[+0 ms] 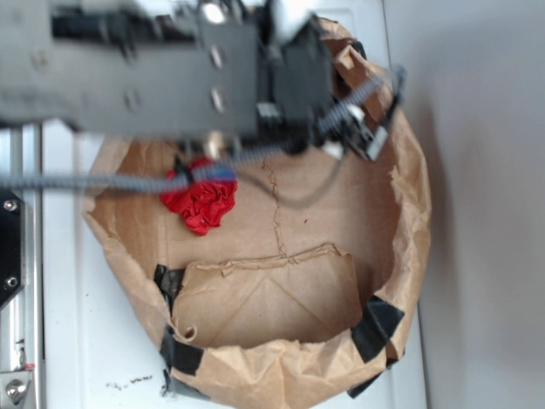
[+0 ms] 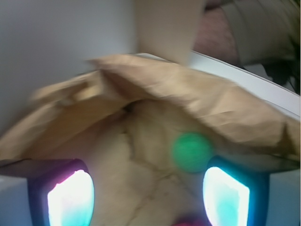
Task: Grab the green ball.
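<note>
In a rolled-down brown paper bag (image 1: 255,366) on a white worktop (image 1: 94,341): one small pale green round ball (image 2: 191,151), one crumpled red paper wad (image 1: 203,203), black robot arm (image 1: 153,72) overhead.

Exterior view: arm blurred across the upper left and centre of the frame, a grey ribbed cable (image 1: 85,181) running along beneath it; red wad lies on the bag floor left of centre, partly under the arm; black tape patches (image 1: 375,328) on the bag rim at lower left and lower right; green ball not seen in this view. Wrist view: ball sits right of centre on the bag floor, near the creased back wall, just above the right-hand fingertip (image 2: 225,197); gripper (image 2: 148,200) jaws spread wide, pinching nothing; picture blurred.
</note>
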`<state>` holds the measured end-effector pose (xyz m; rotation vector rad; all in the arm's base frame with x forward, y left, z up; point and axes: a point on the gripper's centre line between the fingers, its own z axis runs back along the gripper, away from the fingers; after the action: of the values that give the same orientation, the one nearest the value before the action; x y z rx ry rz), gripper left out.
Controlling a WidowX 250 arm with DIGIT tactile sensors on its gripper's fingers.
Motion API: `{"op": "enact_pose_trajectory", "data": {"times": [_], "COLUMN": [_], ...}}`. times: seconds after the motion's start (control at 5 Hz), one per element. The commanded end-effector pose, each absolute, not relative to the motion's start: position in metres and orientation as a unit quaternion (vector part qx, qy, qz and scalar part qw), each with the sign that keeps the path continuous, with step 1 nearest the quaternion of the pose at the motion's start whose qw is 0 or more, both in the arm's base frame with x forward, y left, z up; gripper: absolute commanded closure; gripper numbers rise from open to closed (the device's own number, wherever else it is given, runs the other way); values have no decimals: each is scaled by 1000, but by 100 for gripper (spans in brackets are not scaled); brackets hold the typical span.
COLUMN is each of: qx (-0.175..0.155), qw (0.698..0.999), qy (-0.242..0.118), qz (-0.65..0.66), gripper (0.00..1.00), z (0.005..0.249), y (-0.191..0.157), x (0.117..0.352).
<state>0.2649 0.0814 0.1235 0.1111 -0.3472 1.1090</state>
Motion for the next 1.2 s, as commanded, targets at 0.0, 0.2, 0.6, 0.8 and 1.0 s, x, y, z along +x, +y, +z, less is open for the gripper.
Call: {"op": "enact_pose_trajectory", "data": {"times": [0.0,0.2,0.6,0.8,1.0], "qx": [48,48,20,22,53], "qw": [848,848,843,845,830], "qy": [-137,-137,-138,-141,-149], "qz": [510,510,520,515,535], "gripper": [0,0,0,0,0], "z": [120,120,127,122,87], "y": [100,100,52,35,36], "x": [253,253,289,319,329]}}
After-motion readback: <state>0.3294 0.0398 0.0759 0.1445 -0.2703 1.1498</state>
